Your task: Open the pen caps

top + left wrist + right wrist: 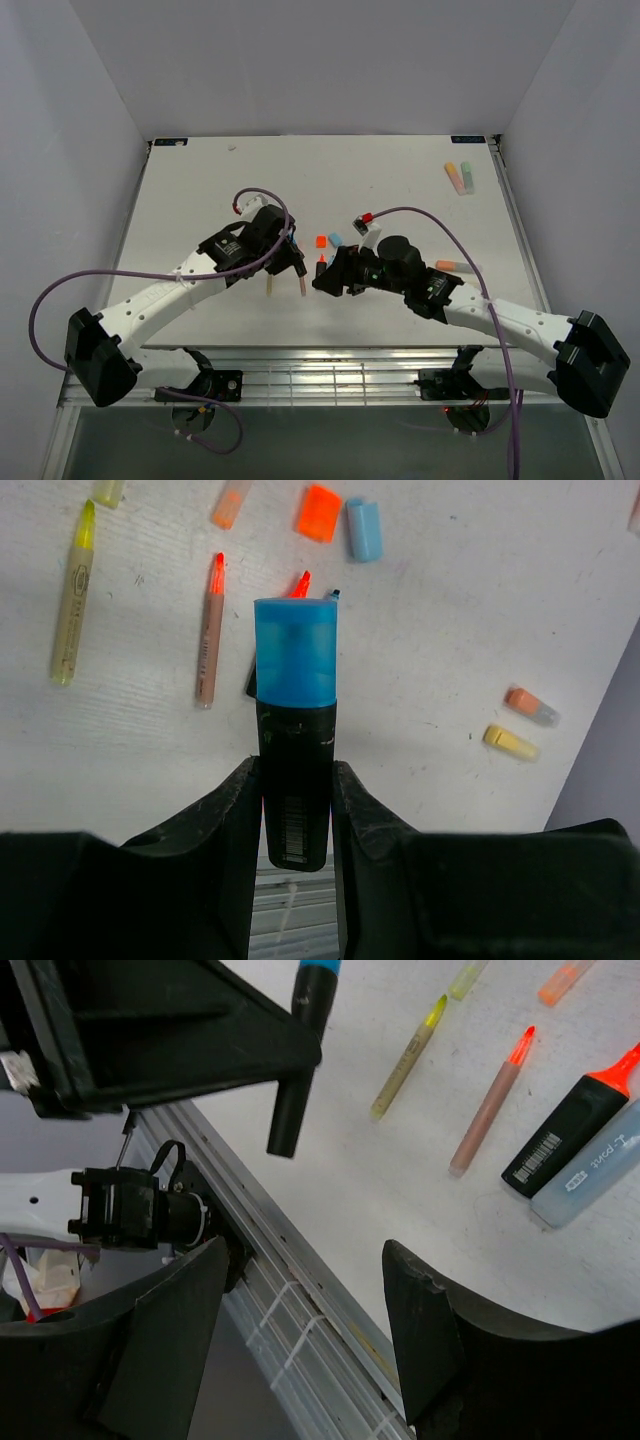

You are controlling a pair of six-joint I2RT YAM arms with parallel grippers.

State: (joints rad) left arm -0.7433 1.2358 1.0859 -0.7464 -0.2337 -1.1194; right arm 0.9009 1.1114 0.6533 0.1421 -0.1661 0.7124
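Observation:
In the left wrist view my left gripper (296, 772) is shut on a black highlighter body (294, 810). Its blue cap (295, 650) is still on and points away from the jaws. A loose orange cap (318, 512) and a loose blue cap (364, 529) lie on the table beyond it. My right gripper (305, 1310) is open and empty. It faces the left gripper (290, 258) from the right (326, 280). The held pen (296, 1070) shows at the top of the right wrist view, apart from the right fingers.
Uncapped pens lie on the white table: a yellow one (72, 595), a pastel orange one (209, 630), a black orange-tipped highlighter (570, 1125) and a pale blue body (590, 1175). Pastel pens (460, 177) lie at the back right. The table's metal front rail (300, 1290) is below the right gripper.

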